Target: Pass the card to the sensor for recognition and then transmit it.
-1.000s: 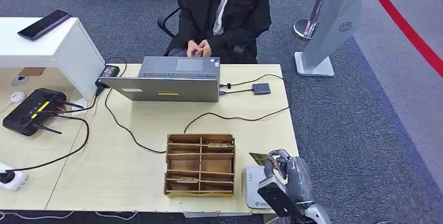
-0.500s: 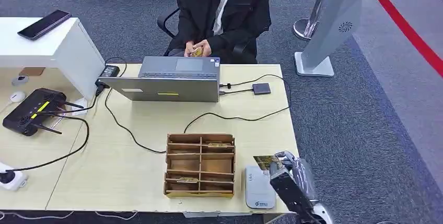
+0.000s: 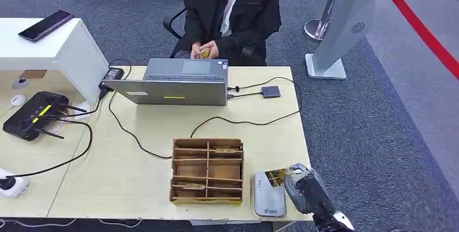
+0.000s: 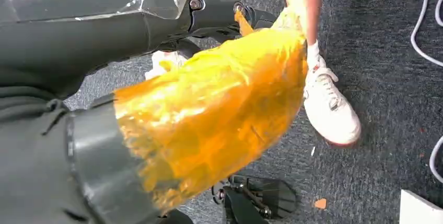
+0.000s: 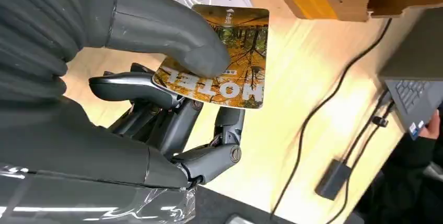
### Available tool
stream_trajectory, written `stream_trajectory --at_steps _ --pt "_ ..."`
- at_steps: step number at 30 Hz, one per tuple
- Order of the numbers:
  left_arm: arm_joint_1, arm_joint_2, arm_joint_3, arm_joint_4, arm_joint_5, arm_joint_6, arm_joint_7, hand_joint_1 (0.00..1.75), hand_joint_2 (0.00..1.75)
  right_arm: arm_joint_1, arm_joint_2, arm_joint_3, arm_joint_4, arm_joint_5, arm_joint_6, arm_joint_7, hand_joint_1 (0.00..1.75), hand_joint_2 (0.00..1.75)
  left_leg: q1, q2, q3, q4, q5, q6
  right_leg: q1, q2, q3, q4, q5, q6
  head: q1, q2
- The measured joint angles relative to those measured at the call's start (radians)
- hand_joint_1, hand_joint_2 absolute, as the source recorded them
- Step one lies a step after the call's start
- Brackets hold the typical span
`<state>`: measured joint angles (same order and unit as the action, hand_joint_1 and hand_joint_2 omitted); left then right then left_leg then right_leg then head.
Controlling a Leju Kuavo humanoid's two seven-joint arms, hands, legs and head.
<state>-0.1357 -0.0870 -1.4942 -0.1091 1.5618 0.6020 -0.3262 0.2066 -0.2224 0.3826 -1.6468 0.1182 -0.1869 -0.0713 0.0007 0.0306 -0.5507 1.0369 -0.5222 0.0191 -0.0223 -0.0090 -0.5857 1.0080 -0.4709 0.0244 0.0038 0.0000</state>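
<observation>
Pinching the card [image 5: 224,59] between thumb and fingers, our right hand [image 3: 304,189] sits at about five o'clock in the head view, at the near right corner of the desk [image 3: 141,178]. The card bears an autumn-forest print with large lettering, and it hangs over the far right corner of the sensor [image 3: 269,195], a flat white and grey reader lying on the desk just right of the cardboard organizer [image 3: 208,170]; whether card and sensor touch we cannot tell. Our left hand [image 4: 209,114] appears in its wrist view wrapped in a crinkled yellow covering, above dark carpet and beside a person's white shoe [image 4: 329,109]; whether its fingers are spread or curled we cannot tell. The organizer, at six o'clock, is an open box of small compartments, a few holding flat cards. From it a black cable [image 3: 238,121] runs toward twelve o'clock to a grey laptop [image 3: 178,83], with a small dark adapter [image 3: 270,92] to its right. At nine o'clock lies a black router [image 3: 33,114] with yellow markings. Beyond the laptop, at twelve o'clock, a person in a dark jacket [image 3: 233,5] sits holding a small yellowish item in both hands.
</observation>
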Motion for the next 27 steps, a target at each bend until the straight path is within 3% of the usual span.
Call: stream_trajectory --at_steps 27 --pt "-0.012 0.002 -0.002 0.000 -0.042 0.018 0.031 0.00 0.00 0.048 -0.138 0.025 0.011 -0.265 0.127 -0.071 1.75 1.75 0.000 0.000 0.000 0.000 0.000 0.000 0.000 0.000 0.000 0.000 0.000 0.000 0.000 0.000"
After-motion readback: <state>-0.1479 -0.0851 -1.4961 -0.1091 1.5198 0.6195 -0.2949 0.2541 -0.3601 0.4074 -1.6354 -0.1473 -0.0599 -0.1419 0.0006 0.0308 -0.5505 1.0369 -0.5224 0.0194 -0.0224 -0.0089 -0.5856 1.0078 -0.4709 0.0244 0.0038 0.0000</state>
